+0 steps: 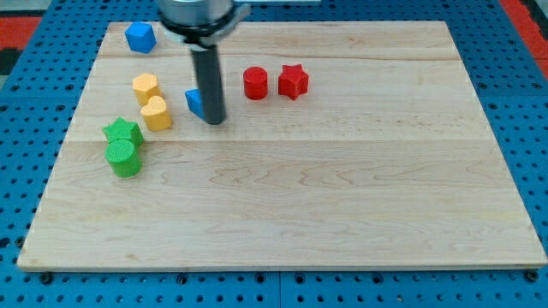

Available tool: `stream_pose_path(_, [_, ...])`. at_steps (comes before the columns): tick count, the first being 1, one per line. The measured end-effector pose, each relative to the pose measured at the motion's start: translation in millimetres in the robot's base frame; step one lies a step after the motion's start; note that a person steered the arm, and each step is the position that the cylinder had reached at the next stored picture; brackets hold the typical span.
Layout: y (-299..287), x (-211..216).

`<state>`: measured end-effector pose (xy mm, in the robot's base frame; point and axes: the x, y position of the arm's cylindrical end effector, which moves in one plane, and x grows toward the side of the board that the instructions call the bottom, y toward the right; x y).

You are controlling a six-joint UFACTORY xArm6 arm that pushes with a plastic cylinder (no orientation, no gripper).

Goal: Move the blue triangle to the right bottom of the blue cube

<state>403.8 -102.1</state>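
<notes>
The blue triangle (194, 102) lies left of centre near the view's top, mostly hidden behind my rod. My tip (214, 121) rests on the board touching the triangle's right side. The blue cube (139, 37) sits at the view's top left corner of the board, up and to the left of the triangle.
Two yellow blocks (146, 86) (156, 113) stand left of the triangle. A green star (122, 133) and a green cylinder (123, 158) sit below them. A red cylinder (255, 83) and a red star (293, 81) lie to the right of my tip. The wooden board (342, 197) rests on a blue pegboard.
</notes>
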Motion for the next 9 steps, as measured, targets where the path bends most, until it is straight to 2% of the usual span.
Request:
stream_pose_path(1, [-13,-9])
stream_pose_path(2, [9,-28])
stream_pose_path(3, [-8,-47])
stream_pose_path(4, [12,-12])
stream_pose_path(5, [-20,-25])
stream_pose_path(6, [-47,-56])
stream_pose_path(9, [-79,-140])
